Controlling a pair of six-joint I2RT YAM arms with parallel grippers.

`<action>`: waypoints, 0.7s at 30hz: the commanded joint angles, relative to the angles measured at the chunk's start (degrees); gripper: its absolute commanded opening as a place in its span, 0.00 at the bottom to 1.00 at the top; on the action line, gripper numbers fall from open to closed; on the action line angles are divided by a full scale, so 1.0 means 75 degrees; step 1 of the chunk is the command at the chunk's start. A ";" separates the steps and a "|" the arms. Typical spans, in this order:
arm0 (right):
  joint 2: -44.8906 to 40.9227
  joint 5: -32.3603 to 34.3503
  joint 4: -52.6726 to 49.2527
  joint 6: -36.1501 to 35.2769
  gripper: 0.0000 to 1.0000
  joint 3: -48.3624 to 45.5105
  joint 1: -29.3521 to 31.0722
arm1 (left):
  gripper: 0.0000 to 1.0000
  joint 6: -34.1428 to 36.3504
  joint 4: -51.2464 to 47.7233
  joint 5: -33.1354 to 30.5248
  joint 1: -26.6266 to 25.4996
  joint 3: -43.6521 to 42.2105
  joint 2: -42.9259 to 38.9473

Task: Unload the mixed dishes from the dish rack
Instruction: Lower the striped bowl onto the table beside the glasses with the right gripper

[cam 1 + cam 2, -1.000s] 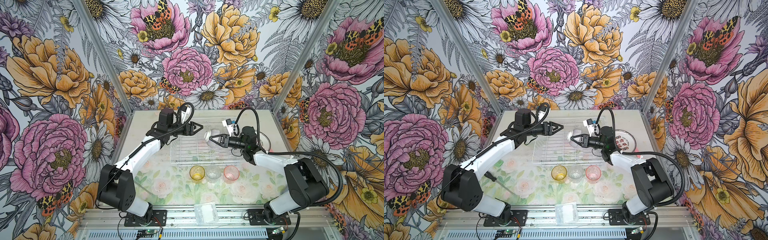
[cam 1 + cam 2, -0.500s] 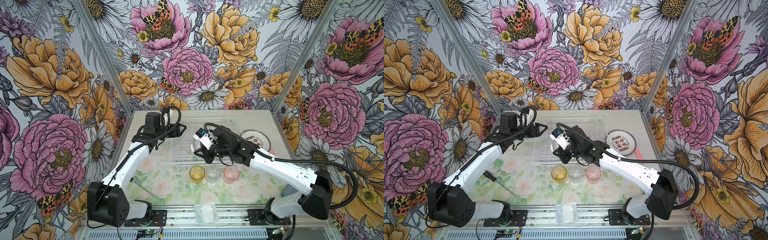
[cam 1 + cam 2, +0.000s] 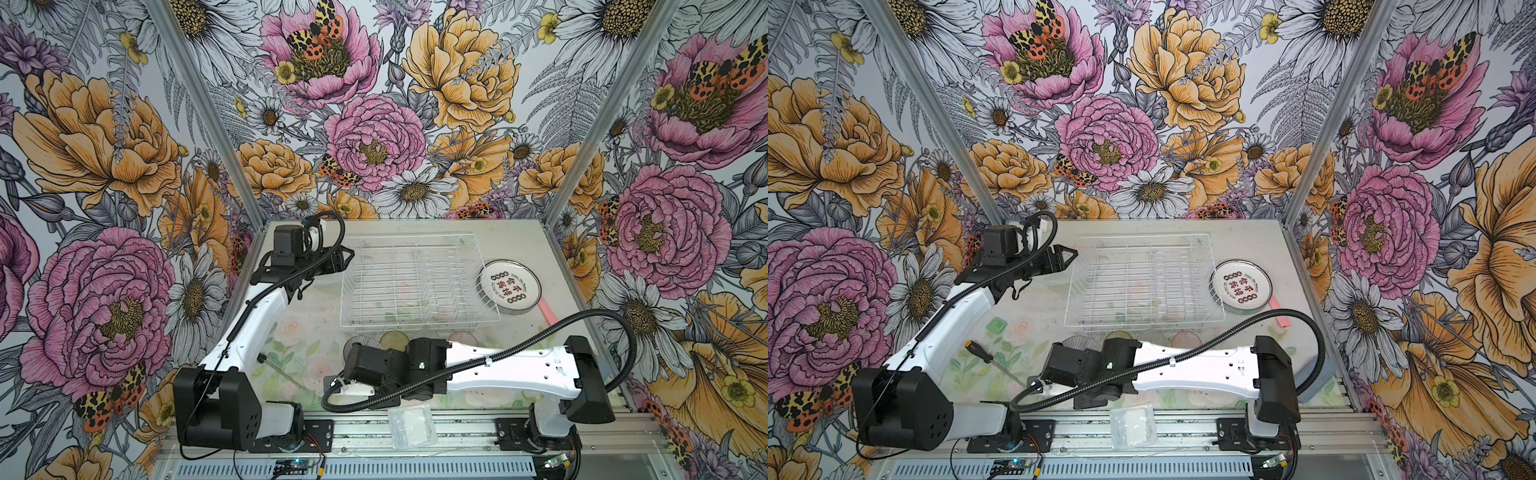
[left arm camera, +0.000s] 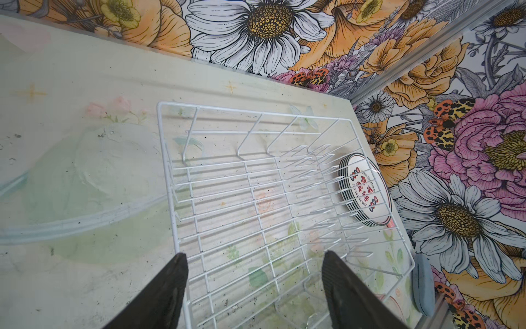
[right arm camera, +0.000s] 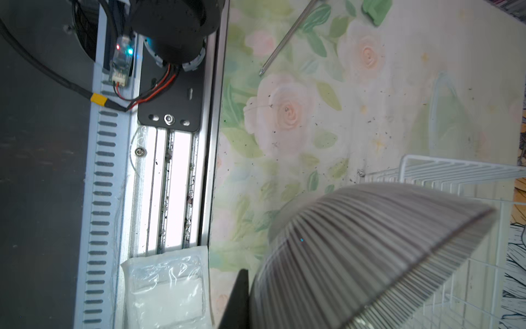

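A: Floral walls (image 3: 124, 166) closed in your tabletop (image 3: 519, 241); your dish rack (image 3: 415, 286) sat toward its far edge, mid-width.

B: And your plates (image 3: 509, 286) lay stacked by the right edge, just beside that rack.

A: Your right jaws pinched the ribbed bowl (image 5: 370, 256) by its rim, tilted, between the rack and the front edge.

B: Your left jaws hung spread wide at the rack's far left corner.
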 commanded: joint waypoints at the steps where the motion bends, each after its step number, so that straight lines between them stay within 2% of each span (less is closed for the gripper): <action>1: 0.0436 0.0784 -0.0690 -0.0599 0.00 0.0457 0.0104 | 0.76 0.0198 -0.0047 0.0304 0.0112 0.0039 -0.0130; 16: 0.2412 0.1159 -0.0704 -0.1275 0.00 0.1600 0.0069 | 0.76 0.0272 0.0015 0.0524 0.0519 -0.0224 -0.0477; 21: 0.3037 0.1730 -0.0663 -0.1288 0.00 0.1833 -0.0102 | 0.76 0.0246 0.0099 0.0607 0.0578 -0.0274 -0.0507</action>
